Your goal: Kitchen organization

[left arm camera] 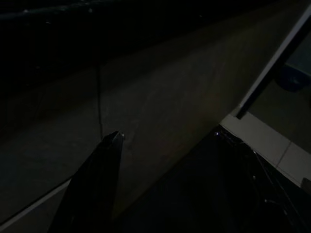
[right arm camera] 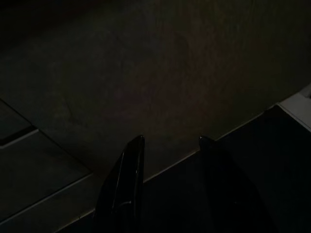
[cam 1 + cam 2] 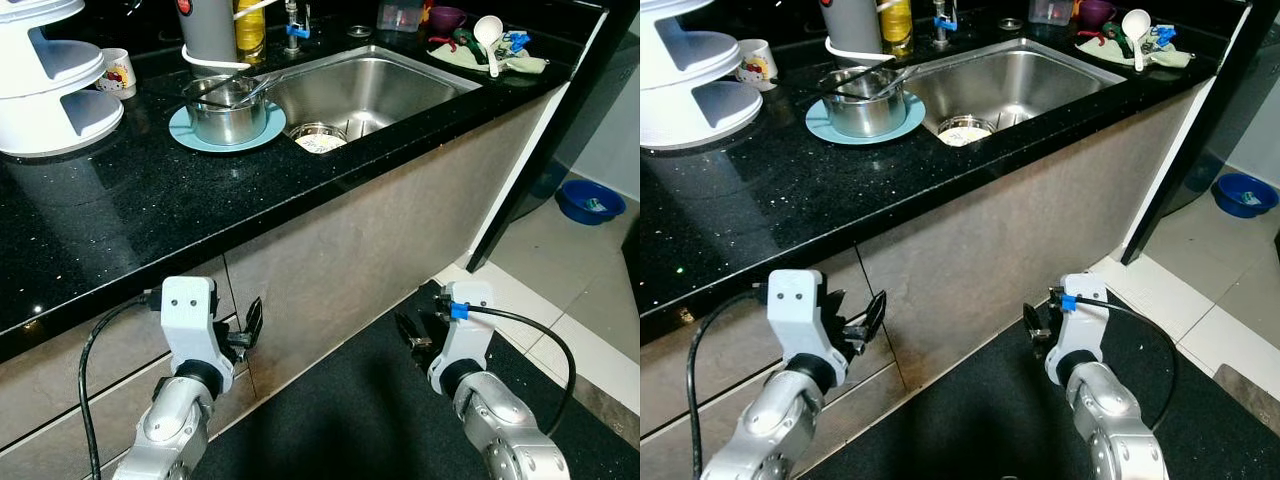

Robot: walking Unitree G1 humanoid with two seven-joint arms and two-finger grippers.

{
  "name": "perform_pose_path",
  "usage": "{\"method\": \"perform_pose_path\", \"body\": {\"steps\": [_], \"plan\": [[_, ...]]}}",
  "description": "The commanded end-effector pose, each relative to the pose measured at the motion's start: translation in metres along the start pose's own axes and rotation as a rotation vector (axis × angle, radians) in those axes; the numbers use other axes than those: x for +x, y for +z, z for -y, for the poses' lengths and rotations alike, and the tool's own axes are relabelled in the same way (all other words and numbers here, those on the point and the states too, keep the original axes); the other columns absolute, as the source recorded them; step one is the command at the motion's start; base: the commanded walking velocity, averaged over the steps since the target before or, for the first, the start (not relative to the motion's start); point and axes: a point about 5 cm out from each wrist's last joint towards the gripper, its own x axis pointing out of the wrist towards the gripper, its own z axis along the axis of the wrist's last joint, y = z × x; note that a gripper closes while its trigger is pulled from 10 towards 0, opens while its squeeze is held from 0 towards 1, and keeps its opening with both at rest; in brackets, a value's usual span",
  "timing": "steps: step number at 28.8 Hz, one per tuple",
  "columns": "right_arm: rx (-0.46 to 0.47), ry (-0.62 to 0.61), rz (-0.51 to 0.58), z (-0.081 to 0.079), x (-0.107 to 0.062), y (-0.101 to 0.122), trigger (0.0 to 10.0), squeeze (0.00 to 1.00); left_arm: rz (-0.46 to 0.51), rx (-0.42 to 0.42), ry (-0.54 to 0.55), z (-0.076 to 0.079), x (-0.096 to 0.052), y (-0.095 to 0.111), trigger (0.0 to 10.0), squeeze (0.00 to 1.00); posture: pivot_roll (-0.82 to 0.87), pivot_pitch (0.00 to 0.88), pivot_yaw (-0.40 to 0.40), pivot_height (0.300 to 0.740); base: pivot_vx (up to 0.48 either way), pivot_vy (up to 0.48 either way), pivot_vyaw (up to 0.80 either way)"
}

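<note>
While both arms hung low in front of the cabinet face, neither claw held anything. Left gripper [image 3: 250, 325] sat below the counter edge w/ its black fingers [image 1: 99, 182] parted — seen in the dark wrist view, tips spread toward the grey cabinet panel [image 3: 370, 250]. Right gripper [image 3: 412, 330] hovered over the black floor mat [image 3: 350, 410], fingers [image 2: 124, 179] apart too, gap plain in its wrist view.

Above and beyond the left gripper ran the black speckled countertop [image 3: 150, 200]. Farther up from it, a steel pot [image 3: 225, 110] stood on a light blue plate [image 3: 190, 135], a utensil resting across the pot's rim. Left of that, well apart — a white tiered rack [image 3: 50, 90] w/ a small printed mug [image 3: 118, 72] just beside it.

Up and beyond the right gripper lay the steel sink [image 3: 400, 85], a small dish [image 3: 320, 140] in its near corner. Past the sink's far end, a white ladle [image 3: 488, 35] lay on a cloth among small items. Off to the right of the right gripper, on the tiled floor, sat a blue bowl [image 3: 590, 202].
</note>
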Motion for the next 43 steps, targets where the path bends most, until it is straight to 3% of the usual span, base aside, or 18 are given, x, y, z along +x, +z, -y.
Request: {"method": "perform_pose_path", "body": {"steps": [1, 11, 17, 43], "plan": [[-0.001, 0.008, 0.0, -0.0022, 0.0015, 0.0007, 10.0, 0.0, -0.029, 0.012, 0.048, -0.0078, -0.002, -0.0063, 10.0, 0.0, -0.03, 0.03, -0.021, 0.74, 0.0, 0.0, 0.0], [0.0, -0.011, 0.006, 0.0001, 0.0004, 0.0015, 10.0, 0.0, -0.008, 0.013, 0.005, -0.0033, 0.0016, 0.0002, 10.0, 0.0, -0.04, 0.036, -0.02, 0.74, 0.0, 0.0, 0.0], [0.01, 0.0, 0.003, -0.0033, 0.0021, 0.001, 10.0, 0.0, -0.022, 0.02, 0.036, -0.0088, -0.0003, -0.0028, 10.0, 0.0, -0.03, 0.04, -0.021, 0.74, 0.0, 0.0, 0.0], [-0.007, -0.01, 0.009, 0.0016, 0.0033, 0.0028, 10.0, 0.0, 0.001, 0.017, 0.037, -0.0053, 0.0043, 0.0011, 10.0, 0.0, -0.04, 0.029, -0.028, 0.74, 0.0, 0.0, 0.0]]}}
